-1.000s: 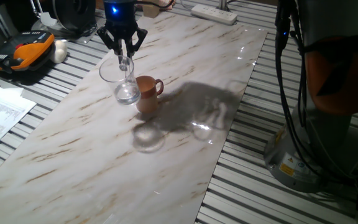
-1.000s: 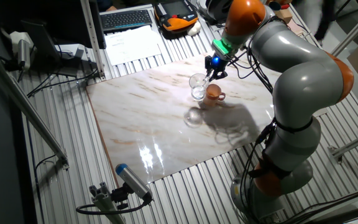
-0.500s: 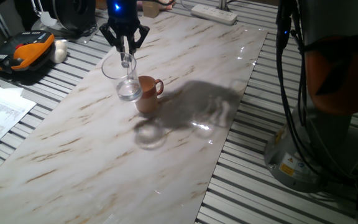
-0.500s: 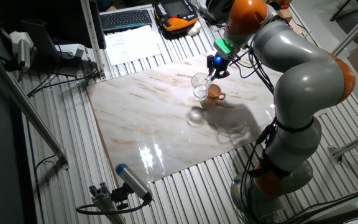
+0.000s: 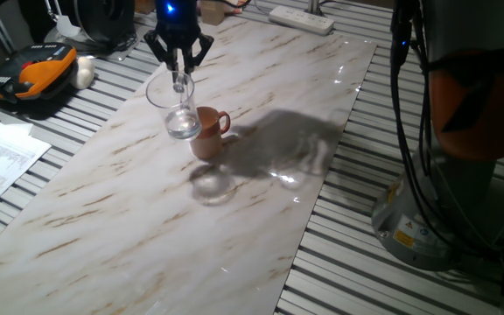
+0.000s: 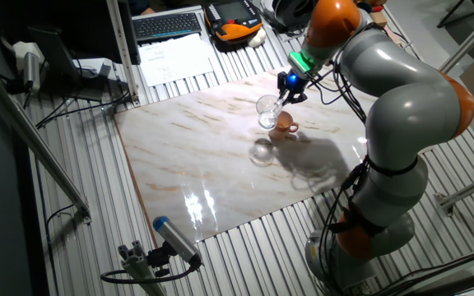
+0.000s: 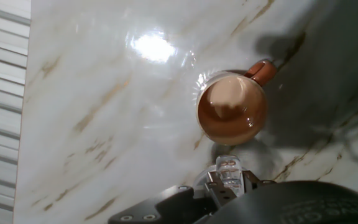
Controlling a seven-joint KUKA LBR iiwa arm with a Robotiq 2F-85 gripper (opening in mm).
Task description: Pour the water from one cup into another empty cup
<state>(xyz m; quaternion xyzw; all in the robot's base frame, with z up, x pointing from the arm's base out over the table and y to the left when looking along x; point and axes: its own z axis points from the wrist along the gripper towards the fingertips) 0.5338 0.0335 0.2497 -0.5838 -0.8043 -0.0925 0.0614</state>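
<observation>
While lifted, the transparent glass mug (image 5: 172,107) has drifted closer over the terracotta-brown ceramic mug (image 5: 207,131).
Two-finger hand (image 5: 178,72) stays clamped on its handle (water (image 5: 182,129) unpoured); tilting looks next.

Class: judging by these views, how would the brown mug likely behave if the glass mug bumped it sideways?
The brown mug looks ceramic, so probably stiff and chip-prone. It stands upright on smooth marble, so it would likelier slide than tip. The glass mug hangs tilted in the gripper.

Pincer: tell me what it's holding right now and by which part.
The pincer is shut on the glass mug, gripping it by its handle at the top, with the mug lifted beside the brown mug.
</observation>
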